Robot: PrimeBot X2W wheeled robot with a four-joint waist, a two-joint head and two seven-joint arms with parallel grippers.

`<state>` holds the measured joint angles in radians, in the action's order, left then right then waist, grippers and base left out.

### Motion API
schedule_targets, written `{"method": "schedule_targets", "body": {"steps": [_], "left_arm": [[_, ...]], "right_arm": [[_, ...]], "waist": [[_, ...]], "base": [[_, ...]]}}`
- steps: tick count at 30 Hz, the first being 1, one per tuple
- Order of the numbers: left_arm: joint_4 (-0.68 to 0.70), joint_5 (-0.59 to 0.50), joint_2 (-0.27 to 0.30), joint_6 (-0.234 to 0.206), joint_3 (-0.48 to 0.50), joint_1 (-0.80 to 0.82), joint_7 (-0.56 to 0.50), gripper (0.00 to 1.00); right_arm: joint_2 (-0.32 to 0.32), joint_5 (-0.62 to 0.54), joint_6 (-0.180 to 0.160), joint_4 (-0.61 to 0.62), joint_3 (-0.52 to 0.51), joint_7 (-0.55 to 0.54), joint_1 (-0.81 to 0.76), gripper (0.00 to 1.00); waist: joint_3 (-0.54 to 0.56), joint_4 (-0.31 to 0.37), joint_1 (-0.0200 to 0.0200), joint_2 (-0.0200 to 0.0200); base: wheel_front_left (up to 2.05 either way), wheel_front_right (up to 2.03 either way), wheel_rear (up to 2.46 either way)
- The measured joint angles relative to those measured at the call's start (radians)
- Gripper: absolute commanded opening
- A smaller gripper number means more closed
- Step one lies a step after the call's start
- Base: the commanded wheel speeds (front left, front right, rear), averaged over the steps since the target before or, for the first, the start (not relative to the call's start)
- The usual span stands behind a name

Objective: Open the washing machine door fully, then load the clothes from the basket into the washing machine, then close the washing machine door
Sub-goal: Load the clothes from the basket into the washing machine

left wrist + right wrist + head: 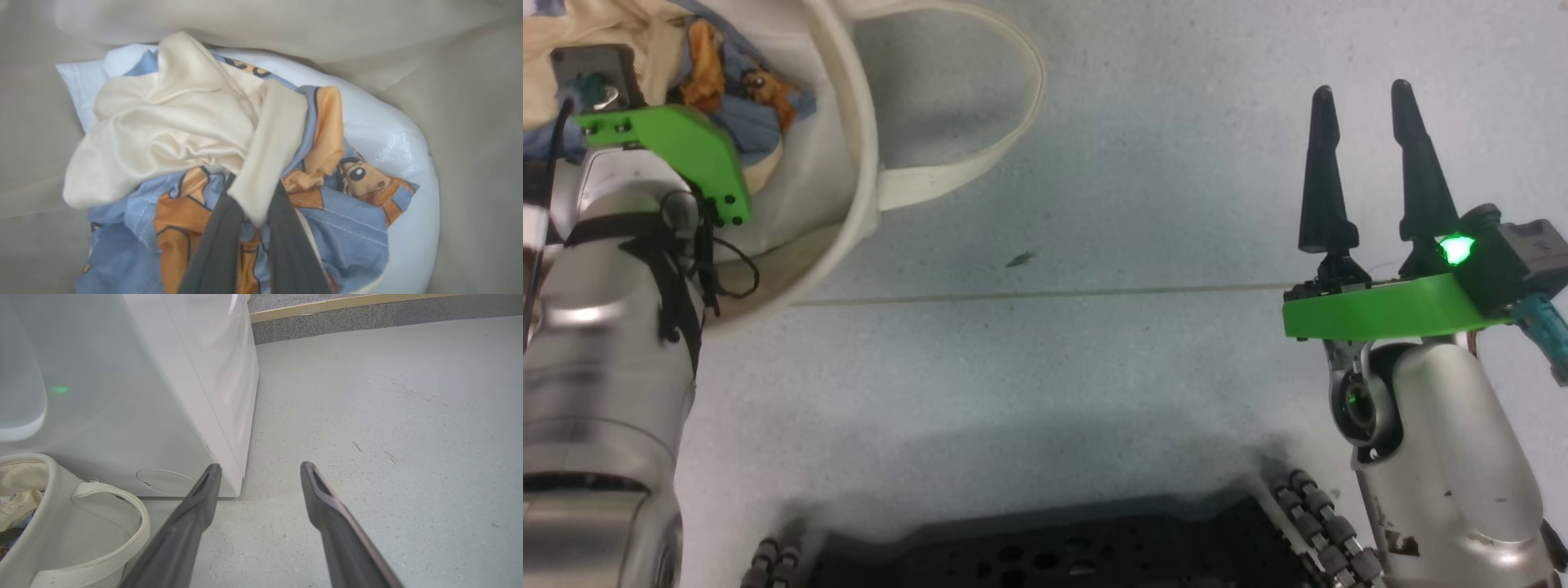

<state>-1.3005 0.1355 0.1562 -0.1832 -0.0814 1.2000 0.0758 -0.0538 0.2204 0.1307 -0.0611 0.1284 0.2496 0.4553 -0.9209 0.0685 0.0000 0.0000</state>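
Note:
The basket point(858, 163) stands on the floor at the upper left, and my left arm point(605, 327) reaches down into it. Inside lie the clothes point(347, 228), blue with orange cartoon animals and a cream lining, on top of a smooth white surface point(400, 143). My left gripper point(255, 183) is shut on a cream fold of the clothes. My right gripper point(1361, 88) hangs open and empty over bare floor. The washing machine point(143, 396) rises just behind the basket point(61, 486), left of my right gripper point(261, 467). A pale rounded shape at that view's far left may be the door; I cannot tell.
One long basket handle point(1013, 106) loops out over the floor to the right. My dark wheeled base point(1054, 547) lies along the bottom edge. A wood-edged step point(367, 302) runs behind the machine. Open grey floor point(1094, 245) spreads between the two arms.

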Motion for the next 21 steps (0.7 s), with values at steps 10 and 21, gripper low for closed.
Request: {"method": "schedule_targets", "body": {"steps": [10, 21], "left_arm": [[0.055, 0.044, 0.0, 0.053, 0.024, -0.121, 0.173, 0.0], [0.591, 0.033, -0.043, 0.119, 0.137, -0.45, 0.174, 0.0]], "right_arm": [[0.0, 0.0, 0.0, -0.037, 0.016, 0.0, -0.015, 1.0], [-0.001, 0.001, 0.0, -0.082, 0.039, 0.0, -0.077, 1.0]], "waist": [[0.12, -0.019, -0.0001, 0.0], [0.335, -0.062, -0.0002, 0.0]], "base": [[0.0, 0.0, 0.0], [0.0, 0.0, 0.0]]}}
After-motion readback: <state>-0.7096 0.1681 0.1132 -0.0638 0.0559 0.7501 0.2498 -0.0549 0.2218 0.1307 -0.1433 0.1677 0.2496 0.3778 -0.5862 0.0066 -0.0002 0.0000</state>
